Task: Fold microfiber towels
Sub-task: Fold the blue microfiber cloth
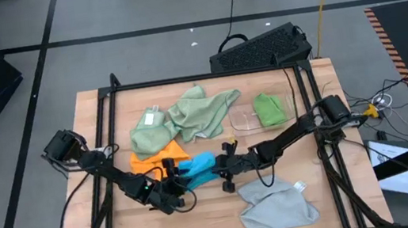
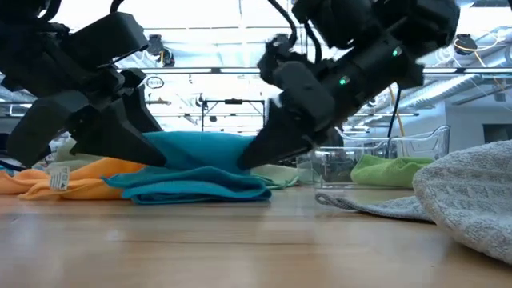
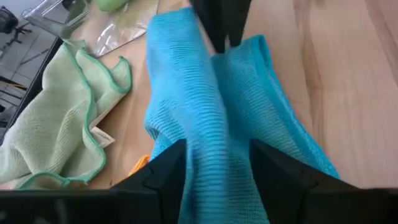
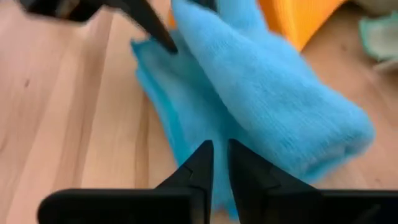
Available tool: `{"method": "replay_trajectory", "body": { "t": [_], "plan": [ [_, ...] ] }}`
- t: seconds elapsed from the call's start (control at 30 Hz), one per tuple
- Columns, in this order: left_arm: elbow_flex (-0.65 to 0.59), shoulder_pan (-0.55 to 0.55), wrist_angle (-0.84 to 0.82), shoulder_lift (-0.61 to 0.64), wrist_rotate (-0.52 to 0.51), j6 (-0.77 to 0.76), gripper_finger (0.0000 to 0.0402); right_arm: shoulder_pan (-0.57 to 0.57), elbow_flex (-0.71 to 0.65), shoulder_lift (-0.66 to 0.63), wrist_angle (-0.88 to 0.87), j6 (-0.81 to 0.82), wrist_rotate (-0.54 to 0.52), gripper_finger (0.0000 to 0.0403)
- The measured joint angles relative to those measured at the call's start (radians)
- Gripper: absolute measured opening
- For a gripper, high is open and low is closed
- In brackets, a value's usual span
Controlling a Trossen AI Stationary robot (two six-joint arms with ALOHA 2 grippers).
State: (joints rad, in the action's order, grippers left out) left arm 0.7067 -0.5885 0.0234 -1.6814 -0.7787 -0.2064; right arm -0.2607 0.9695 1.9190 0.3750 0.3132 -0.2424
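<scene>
The bright blue towel [image 1: 200,166] lies bunched and folded over on the table, its left end on the orange towel [image 1: 156,159]. My left gripper [image 1: 174,184] is at its left end and my right gripper [image 1: 225,170] at its right end, the left part open around it and the right nearly shut on it. In the low view the blue towel [image 2: 200,172] rests on the wood between the two dark grippers. Two pale sage towels [image 1: 150,129] [image 1: 205,110] lie spread at the far side. A bright green towel [image 1: 270,109] lies in the clear tray. A light grey towel [image 1: 277,204] lies crumpled near the front. My left gripper has a thick bunch of the blue towel [image 3: 214,165] between its two opening fingers [image 3: 166,169], several layers, at the towel's left end. The fingers come in low and slanting from the near left. The towel lies slack on the table. My right gripper pinches the blue towel's right end [image 4: 219,138] between its nearly closed fingers [image 4: 200,163]. It comes in slanting down from the table's right. How many layers it has, I cannot tell. The towel rests on the table, folded in a thick roll beyond the fingers.
The clear shallow tray [image 1: 243,118] stands at the far right of the table. A black keyboard-like box [image 1: 259,49] sits beyond the far edge. A metal frame [image 1: 113,91] borders the table. Bare wood [image 1: 203,218] lies near the front left.
</scene>
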Motion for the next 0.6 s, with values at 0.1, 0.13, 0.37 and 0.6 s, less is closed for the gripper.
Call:
{"method": "replay_trajectory", "body": {
  "t": [0.1,0.13,0.37,0.6],
  "plan": [
    [0.0,-0.01,0.012,0.012,0.045,-0.013,0.0205,-0.004,0.0,-0.057,-0.124,0.006,0.06,0.0051],
    [0.0,-0.011,0.021,0.02,0.074,-0.017,0.0209,-0.006,0.0,-0.075,-0.148,0.008,0.08,0.0053],
    [0.0,-0.019,0.105,0.063,0.352,-0.038,0.0174,-0.023,0.0,-0.178,-0.212,-0.006,0.024,0.0054],
    [0.0,-0.039,0.109,0.076,0.245,-0.054,0.0094,-0.004,0.001,-0.128,0.038,-0.093,-0.093,0.0053]
  ]
}}
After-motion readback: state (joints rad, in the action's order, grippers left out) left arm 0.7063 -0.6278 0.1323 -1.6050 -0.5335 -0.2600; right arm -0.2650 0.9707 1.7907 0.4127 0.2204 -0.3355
